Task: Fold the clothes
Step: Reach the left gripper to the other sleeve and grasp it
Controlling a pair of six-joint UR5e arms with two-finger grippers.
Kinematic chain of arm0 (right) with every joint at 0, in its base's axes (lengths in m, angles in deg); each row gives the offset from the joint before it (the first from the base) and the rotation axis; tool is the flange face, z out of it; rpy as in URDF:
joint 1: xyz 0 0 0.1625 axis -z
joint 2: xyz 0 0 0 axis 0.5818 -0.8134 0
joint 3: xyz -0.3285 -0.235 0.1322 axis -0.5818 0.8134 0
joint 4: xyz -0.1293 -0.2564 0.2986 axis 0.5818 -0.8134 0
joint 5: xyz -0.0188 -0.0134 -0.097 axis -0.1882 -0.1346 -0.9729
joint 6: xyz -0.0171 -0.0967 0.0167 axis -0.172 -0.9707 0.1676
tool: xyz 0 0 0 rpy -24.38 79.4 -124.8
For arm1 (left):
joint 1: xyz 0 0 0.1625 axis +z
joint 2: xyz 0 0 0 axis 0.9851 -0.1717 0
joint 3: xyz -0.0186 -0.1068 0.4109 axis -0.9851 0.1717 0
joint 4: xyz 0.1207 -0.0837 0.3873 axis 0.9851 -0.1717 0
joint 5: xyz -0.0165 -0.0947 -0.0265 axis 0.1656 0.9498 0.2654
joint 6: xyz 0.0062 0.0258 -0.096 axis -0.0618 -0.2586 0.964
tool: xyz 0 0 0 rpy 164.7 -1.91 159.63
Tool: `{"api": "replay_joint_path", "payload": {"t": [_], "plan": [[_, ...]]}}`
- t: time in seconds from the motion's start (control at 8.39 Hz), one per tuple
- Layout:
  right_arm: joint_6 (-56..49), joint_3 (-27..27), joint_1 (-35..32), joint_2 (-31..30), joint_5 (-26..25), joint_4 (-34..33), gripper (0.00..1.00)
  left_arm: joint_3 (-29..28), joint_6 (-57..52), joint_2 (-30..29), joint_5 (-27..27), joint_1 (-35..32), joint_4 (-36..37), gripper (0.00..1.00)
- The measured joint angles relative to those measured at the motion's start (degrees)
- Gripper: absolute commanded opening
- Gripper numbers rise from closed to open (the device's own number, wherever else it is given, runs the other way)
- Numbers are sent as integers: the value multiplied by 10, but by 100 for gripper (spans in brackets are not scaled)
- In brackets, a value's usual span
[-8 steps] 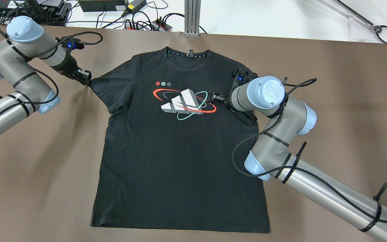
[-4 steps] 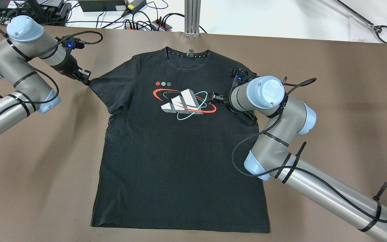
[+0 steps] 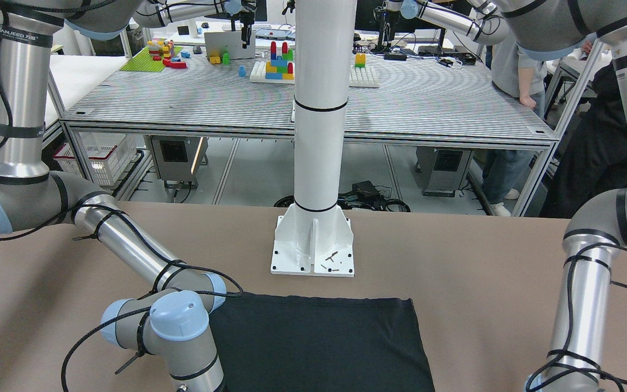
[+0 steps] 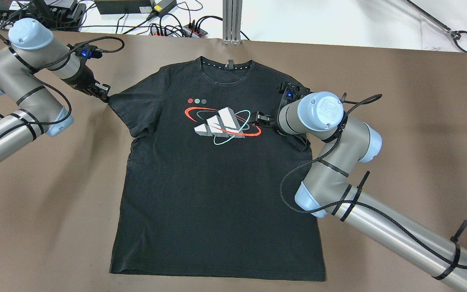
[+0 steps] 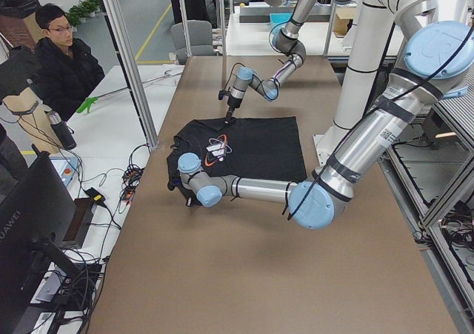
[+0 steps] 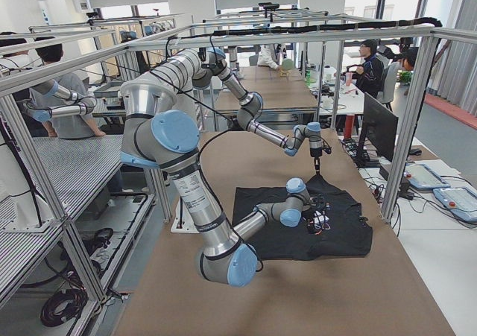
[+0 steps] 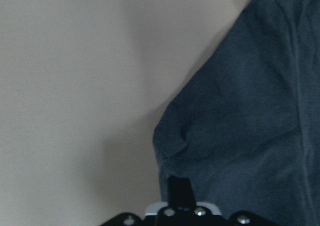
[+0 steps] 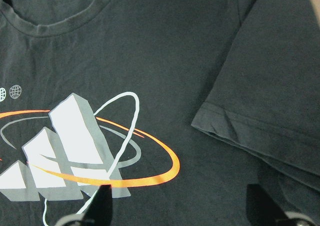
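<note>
Ok: left gripper (image 4: 106,96) clamped on sleeve (image 4: 125,108) of black printed cotton T-shirt (image 4: 217,194), upper left, prob for infold; right gripper (image 8: 181,195) wide open, empty.

The t-shirt (image 4: 217,194) is matt black cloth with a smooth printed logo (image 4: 222,123). Under the t-shirt, the table (image 4: 412,121) is matt brown. The right arm's cap (image 4: 326,108) is glossy plastic.

A brown desk (image 4: 399,101) bears a white column (image 3: 313,245), with cables and power strips (image 4: 176,26) beyond it, toy bricks (image 3: 276,60) on a slatted bench (image 3: 428,103), and a black-jacketed man (image 5: 63,60) nearby.
</note>
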Motion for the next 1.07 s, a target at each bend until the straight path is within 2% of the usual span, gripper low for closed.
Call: {"api": "replay_joint_path", "payload": {"t": [0.36, 0.6, 0.83, 1.07], "plan": [[-2, 0, 0, -1, 0, 0, 94, 73, 127, -8, -4, 32, 3, 0], [-3, 1, 0, -2, 0, 1, 94, 48, 195, -61, -52, 75, 6, 0], [-3, 0, 0, -3, 0, 1, 94, 7, 209, -96, -96, 95, 7, 0], [-2, 0, 0, -5, 0, 1, 94, -13, 212, -103, -119, 102, 3, 8]]}}
